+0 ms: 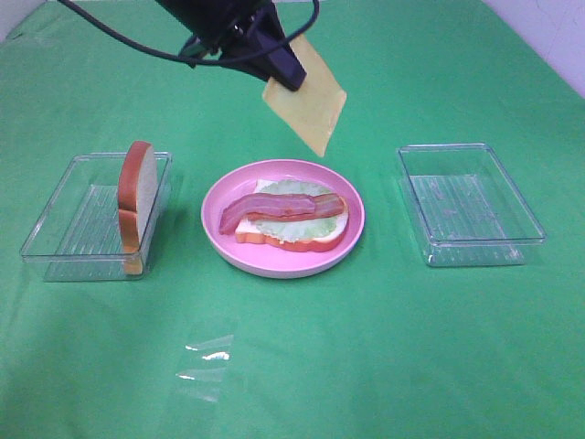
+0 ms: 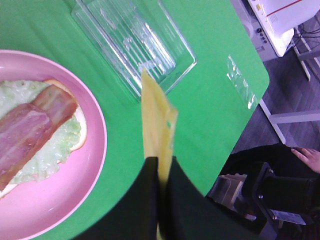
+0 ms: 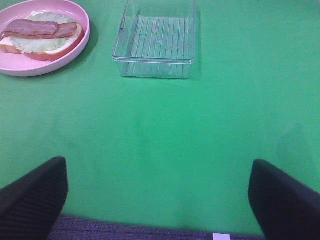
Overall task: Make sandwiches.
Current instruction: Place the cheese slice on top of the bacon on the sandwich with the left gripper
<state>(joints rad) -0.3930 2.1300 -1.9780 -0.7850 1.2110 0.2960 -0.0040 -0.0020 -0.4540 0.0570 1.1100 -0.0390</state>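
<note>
**Surface and room.** One green cloth (image 1: 411,347), lightly creased, covers the whole table. In the left wrist view we see grey floor and white table legs past the table edge at the right of the frame. A white device (image 2: 272,20) sits at the upper right and a person's hand (image 2: 307,156) at the right edge. The device's markings are too blurred to read.

**Count, exterior view.**
- Two clear ribbed plastic trays: the left tray (image 1: 82,267) at mid-left and the right tray (image 1: 475,251) at mid-right.
- One round pink plate (image 1: 274,265) at centre, between the trays.
- Two white toy bread slices with orange-brown crust. The upright slice (image 1: 137,192) stands on edge along the left tray's right side. The flat slice (image 1: 315,241) lies on the plate.
- One pale green lettuce leaf (image 1: 292,227) on the flat slice.
- Two reddish-pink bacon strips (image 1: 279,207) on the lettuce, overlapping end to end.
- One scrap of clear film (image 1: 206,357) on the cloth at lower centre-left.
- One yellow cheese square (image 1: 311,101).

**Pincers.** The left pincer (image 1: 291,78), at top centre, is clamped tight on the upper corner of the cheese square. The square hangs in the air above the plate's far side and touches nothing else. The right pincer (image 3: 157,200) is spread wide above the cloth with nothing between its fingers.
</note>
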